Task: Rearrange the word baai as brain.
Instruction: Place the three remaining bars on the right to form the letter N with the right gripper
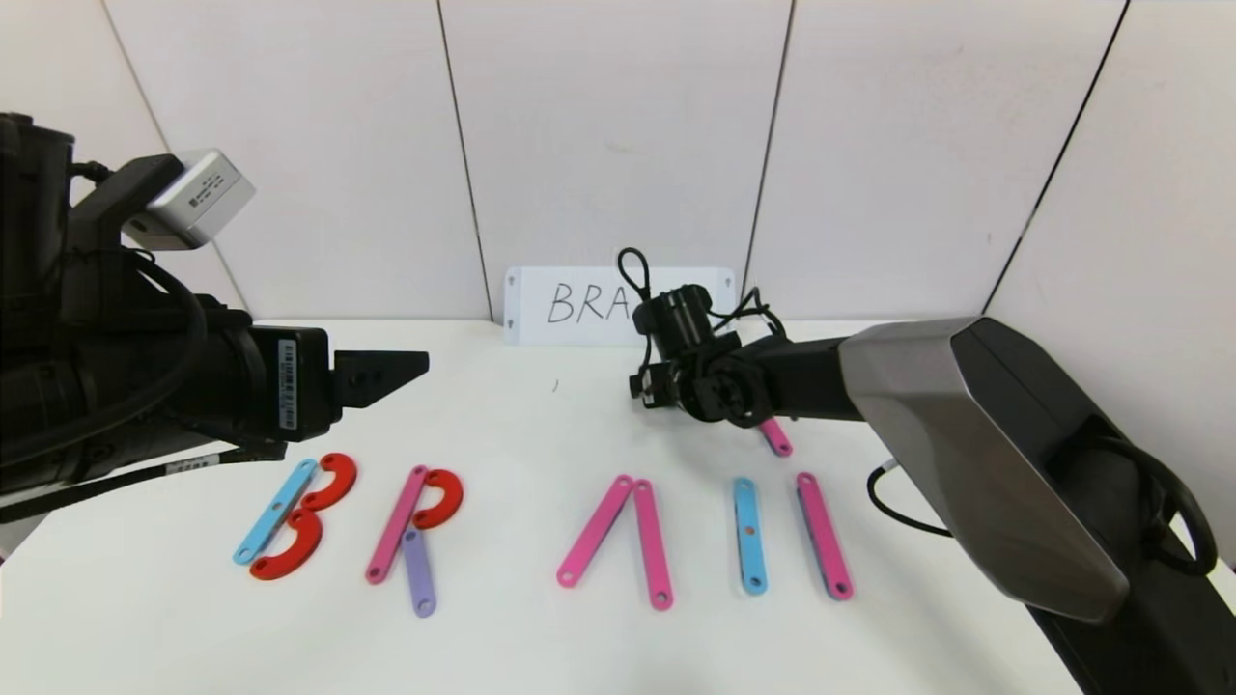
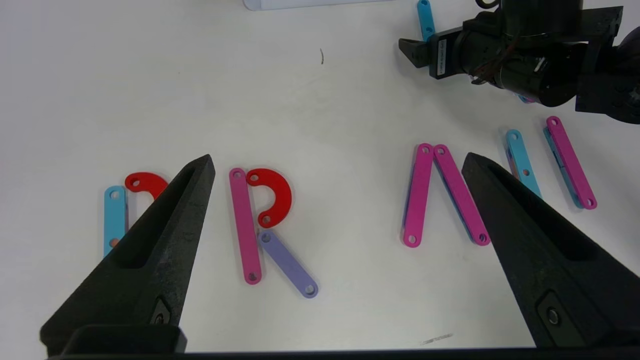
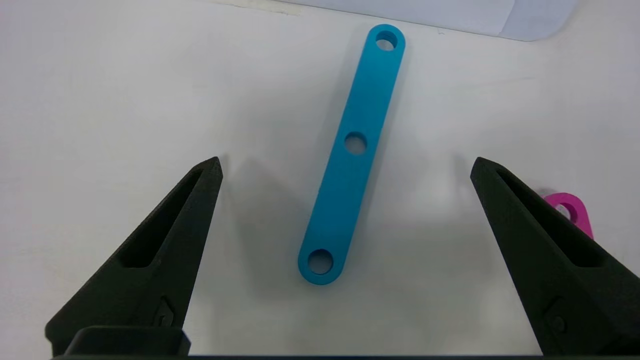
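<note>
**Letters on desk, both hands wide**

Plastic-strip letters point(image 1: 541, 526) lay in a row on the desk point(image 1: 579, 637). Right hand point(image 3: 345, 170), wide, hovered over a loose blue strip point(image 3: 350, 155) at the row's 1 o'clock. Left hand point(image 2: 337, 165), wide, hung above the row's left.

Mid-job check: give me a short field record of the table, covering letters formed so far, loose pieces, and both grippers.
letters formed: B, R, A without crossbar, blue strip as I, pink strip
loose pieces: blue strip and pink strip near the card
reference card: white card, partly hidden by the right arm
left gripper: open, empty, raised over the B and R
right gripper: open, empty, over the loose blue strip
</note>
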